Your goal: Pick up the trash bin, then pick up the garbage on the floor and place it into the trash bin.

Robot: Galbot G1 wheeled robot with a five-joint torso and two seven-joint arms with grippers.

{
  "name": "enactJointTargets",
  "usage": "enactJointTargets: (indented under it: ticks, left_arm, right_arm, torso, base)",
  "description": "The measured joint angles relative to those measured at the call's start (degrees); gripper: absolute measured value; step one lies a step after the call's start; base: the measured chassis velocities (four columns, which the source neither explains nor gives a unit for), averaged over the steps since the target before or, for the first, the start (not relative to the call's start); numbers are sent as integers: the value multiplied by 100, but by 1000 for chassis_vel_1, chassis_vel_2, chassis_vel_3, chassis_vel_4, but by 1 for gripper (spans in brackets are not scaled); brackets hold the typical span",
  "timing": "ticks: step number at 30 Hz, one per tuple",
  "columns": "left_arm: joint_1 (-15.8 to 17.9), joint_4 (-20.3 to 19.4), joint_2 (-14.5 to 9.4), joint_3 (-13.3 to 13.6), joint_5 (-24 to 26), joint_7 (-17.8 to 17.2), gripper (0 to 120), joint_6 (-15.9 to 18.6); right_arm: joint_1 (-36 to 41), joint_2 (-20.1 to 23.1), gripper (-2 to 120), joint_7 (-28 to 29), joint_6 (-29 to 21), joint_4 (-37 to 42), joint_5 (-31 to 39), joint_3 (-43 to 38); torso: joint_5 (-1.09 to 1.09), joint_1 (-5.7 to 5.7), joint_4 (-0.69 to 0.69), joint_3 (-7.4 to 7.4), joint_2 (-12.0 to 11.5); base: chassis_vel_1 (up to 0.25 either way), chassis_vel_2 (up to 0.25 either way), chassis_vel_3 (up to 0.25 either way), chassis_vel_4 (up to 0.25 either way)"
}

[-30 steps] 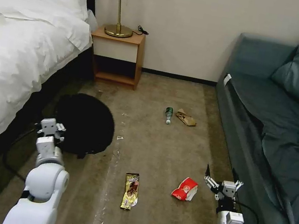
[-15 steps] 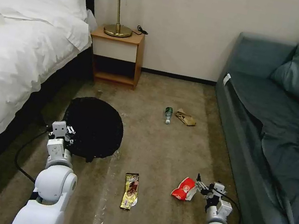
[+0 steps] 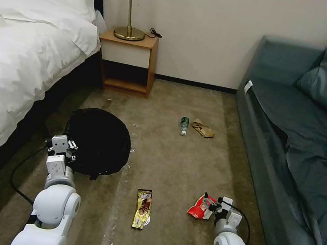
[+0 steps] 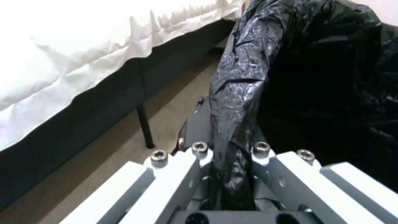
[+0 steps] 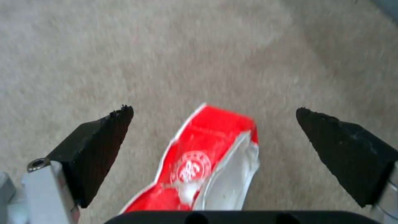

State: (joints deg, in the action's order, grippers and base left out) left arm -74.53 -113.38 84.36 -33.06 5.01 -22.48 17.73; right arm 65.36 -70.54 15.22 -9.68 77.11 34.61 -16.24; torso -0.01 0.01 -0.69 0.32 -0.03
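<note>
Right pincer has dropped in, spread wide around the crumpled red-white snack wrapper at five o'clock on the carpet; grab looks imminent. Left pincer stays clamped on the black-bagged round bin, nine o'clock.

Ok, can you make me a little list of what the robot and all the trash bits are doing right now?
left gripper: shut on the bag-lined rim of the round bin with the crinkly black bag, beside the white bed
right gripper: jaws open, one each side of the crumpled red-white snack wrapper, low over the carpet
flat yellow-brown candy wrapper: on the carpet between the arms
small clear bottle with green label: lying farther off
crumpled brown paper: just beside the bottle
in the bin: cannot tell
</note>
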Motion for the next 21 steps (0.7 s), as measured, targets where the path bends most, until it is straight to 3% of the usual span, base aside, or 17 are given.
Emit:
enactJointTargets:
  ticks: [4, 12, 21]
  left_arm:
    - [-92, -28, 2, -18, -29, 7, 4, -38]
    - [-201, -118, 35, -28, -78, 7, 3, -52]
    - [-305, -178, 83, -47, -145, 0, 3, -65]
  right_arm:
    - [-167, 25, 100, 191, -696, -21, 521, 27]
    - [-483, -71, 100, 280, -1390, -413, 639, 38]
    - [-805, -286, 100, 50, -1318, -1206, 392, -12]
  torso:
    - [0, 0, 0, 0, 0]
    - [-1, 0, 0, 0, 0]
    - [0, 0, 0, 0, 0]
  base:
    - [0, 0, 0, 0]
    - [0, 0, 0, 0]
    - [0, 0, 0, 0]
